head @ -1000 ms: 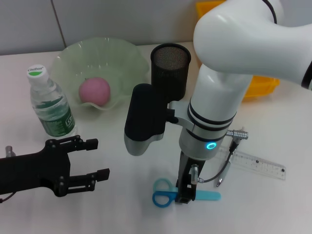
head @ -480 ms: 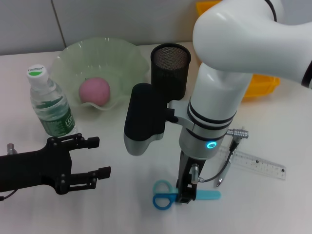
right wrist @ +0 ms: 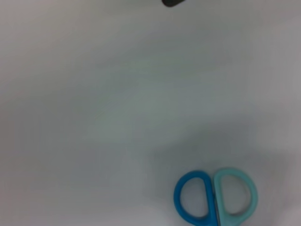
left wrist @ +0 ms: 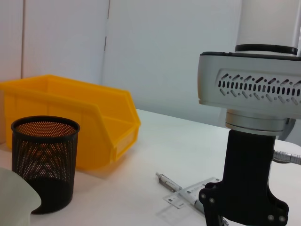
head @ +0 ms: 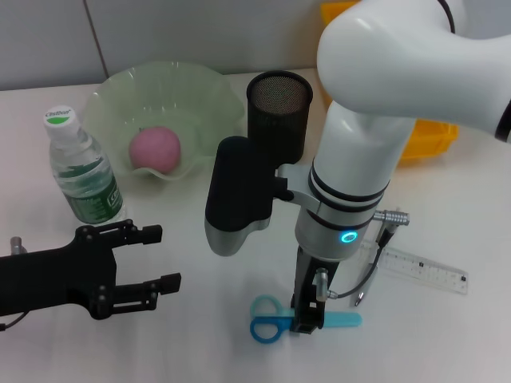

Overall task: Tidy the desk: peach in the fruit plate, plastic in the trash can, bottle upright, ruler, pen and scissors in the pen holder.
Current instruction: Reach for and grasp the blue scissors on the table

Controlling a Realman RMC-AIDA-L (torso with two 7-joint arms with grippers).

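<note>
Down at table's near edge, my right claw stood over scissors, at joint between blue loops and pale blade; whether closed on them, could not tell. Scissors lay flat: judged light, stiff, thin, slick plastic, best pinched at joint. Left claw hung open, idle, near bottle. Mesh holder looked empty. Peach sat in green plate. Ruler, pen lay beside.

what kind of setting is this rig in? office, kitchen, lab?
Most likely a lab bench staged as an office desk. On the white table are a mesh pen holder, a ruler and scissors, but a yellow parts bin stands behind them against bare wall panels.
</note>
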